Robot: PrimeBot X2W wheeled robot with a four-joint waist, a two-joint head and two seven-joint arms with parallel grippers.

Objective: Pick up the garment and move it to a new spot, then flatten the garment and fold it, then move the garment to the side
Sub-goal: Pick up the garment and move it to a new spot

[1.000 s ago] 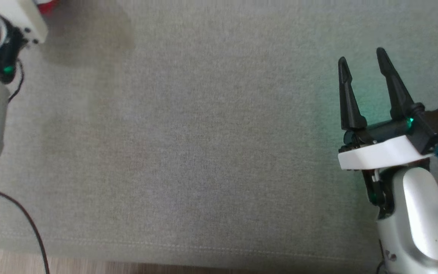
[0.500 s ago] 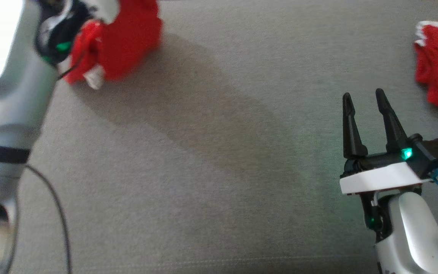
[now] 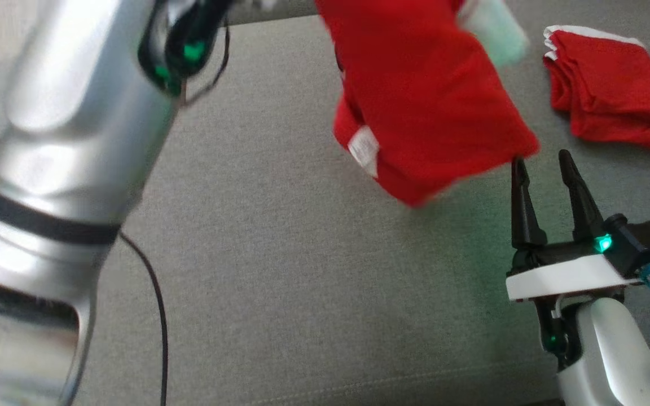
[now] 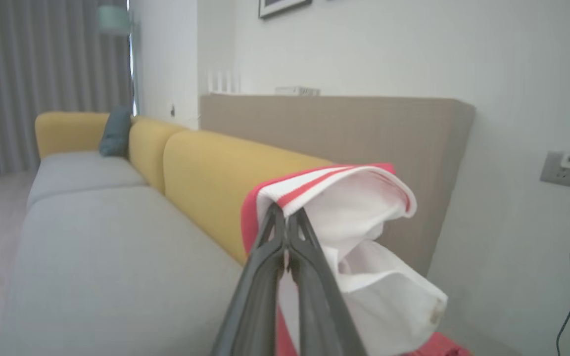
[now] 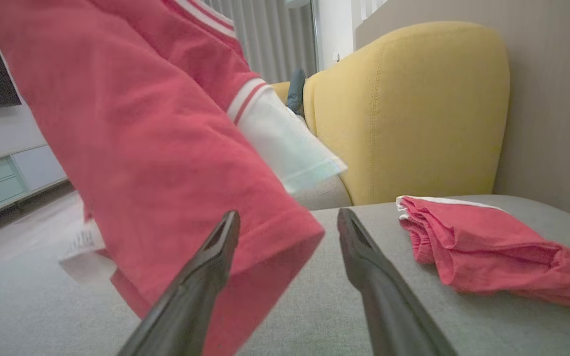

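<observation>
The garment (image 3: 426, 107) is a red piece with white-and-red striped trim and a white tag. It hangs in the air above the grey seat, near the top middle of the head view. In the left wrist view my left gripper (image 4: 285, 215) is shut on the striped edge of the garment (image 4: 354, 207), whose white inside shows. My right gripper (image 3: 542, 160) stands open at the lower right, its tips just below the hanging cloth. In the right wrist view the garment (image 5: 156, 148) hangs in front of and left of the open right gripper (image 5: 287, 220), which holds nothing.
A second red garment (image 3: 607, 90) lies folded on the grey sofa seat (image 3: 280, 270) at the upper right. The yellow backrest (image 5: 403, 109) rises behind it. My left forearm (image 3: 77, 141) and its black cable cross the left side of the head view.
The head camera has shifted. The left arm has lifted the red garment off the seat and swung it rightward to hang close to the right gripper, which stays open.
</observation>
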